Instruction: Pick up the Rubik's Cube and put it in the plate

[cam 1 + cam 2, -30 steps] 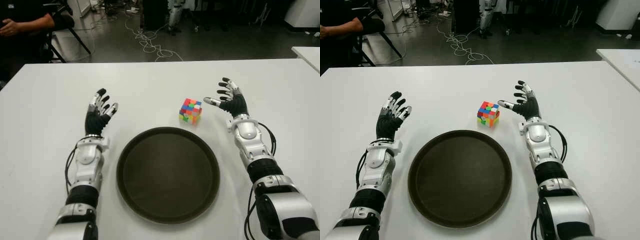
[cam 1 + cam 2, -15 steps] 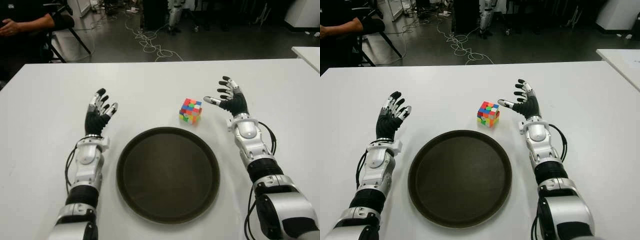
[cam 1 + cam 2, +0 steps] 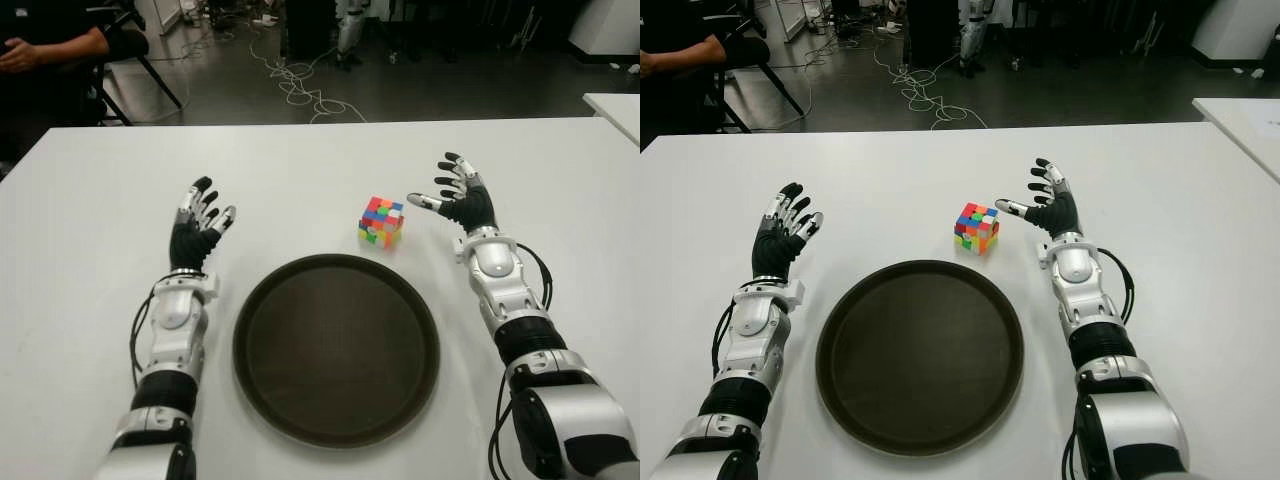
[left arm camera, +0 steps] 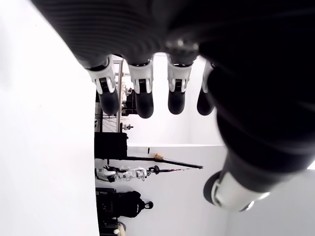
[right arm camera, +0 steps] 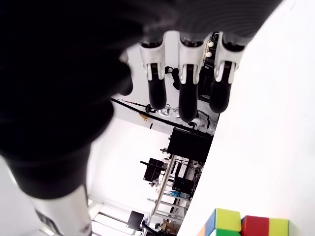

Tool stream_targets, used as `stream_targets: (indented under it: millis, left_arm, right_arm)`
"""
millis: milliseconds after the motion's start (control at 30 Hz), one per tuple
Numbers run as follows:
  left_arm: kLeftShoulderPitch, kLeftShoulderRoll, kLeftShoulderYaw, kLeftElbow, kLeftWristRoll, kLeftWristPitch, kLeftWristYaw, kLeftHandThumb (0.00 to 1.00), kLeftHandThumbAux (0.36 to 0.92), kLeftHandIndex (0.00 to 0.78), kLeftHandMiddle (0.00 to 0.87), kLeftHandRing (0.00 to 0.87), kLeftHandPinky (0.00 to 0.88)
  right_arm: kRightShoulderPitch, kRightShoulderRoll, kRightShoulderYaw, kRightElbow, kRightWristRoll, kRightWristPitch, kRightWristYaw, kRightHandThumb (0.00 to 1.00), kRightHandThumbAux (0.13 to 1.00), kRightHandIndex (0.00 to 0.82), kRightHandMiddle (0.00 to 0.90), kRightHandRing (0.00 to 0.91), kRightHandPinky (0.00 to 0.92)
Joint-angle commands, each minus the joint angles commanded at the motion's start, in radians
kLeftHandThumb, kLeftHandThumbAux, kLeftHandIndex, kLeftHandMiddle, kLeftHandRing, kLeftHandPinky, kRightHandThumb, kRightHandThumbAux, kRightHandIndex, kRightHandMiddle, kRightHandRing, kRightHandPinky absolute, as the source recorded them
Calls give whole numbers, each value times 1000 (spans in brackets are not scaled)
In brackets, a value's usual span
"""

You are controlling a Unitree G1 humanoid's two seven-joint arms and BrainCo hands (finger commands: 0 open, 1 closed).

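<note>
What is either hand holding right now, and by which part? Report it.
Nothing is held. The right hand is open just right of the Rubik's Cube, which sits untouched on the table; the left hand is open too, left of the plate.

No legible text, label, brand, number or sign appears anywhere — not on the Rubik's Cube [image 3: 381, 221], whose faces show only coloured squares, nor on the plate [image 3: 336, 346] at its 6 o'clock, nor the table [image 3: 90, 220].

L hand [image 3: 197, 222] + R hand [image 3: 460, 200] raised, fingers spread, nothing held.
</note>
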Motion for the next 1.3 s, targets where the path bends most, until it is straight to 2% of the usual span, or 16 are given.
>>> stream_targets:
  millis: [67,333,533,700,900,1133,1300]
  left_arm:
    - [2,0,0,-1,2,-4,1,93,770,43,93,72,53]
    - [1,7,-2,5,10,-8,2,93,763,58,109,87,74]
    - [1,9,-4,7,11,-6,2,95,762,59,106,86,77]
    - [2,6,-4,3,12,3,7,90,756,66,109,87,70]
    - [4,3,-3,9,8,-7,5,90,761,63,107,83,65]
    - [9,0,-6,-2,11,-1,9,99,756,60,105,84,64]
    - [15,-1,-12,-13,17,-3,10,99,754,64,108,86,68]
  right_arm:
    - [3,1,1,-3,-3,-7,-7,3,815,90,188,211,236]
    - [18,-9,37,-79,-85,-126,-104,0,793,98,189,194,189]
    - [-1,-21,80,-133,-181,-176,-189,0,806,128,204,209,206]
    - [-49,-65,156,-57,-298,-269,-240,0,797,146,206,219,223]
    - [-139,-76,267,85,-435,-391,-345,0,802,175,214,234,251]
    - [-192,-94,397,166,-575,-436,-411,0,773,172,200,218,219]
    - [-191,-95,473,225,-651,-441,-484,0,765,167,188,203,204]
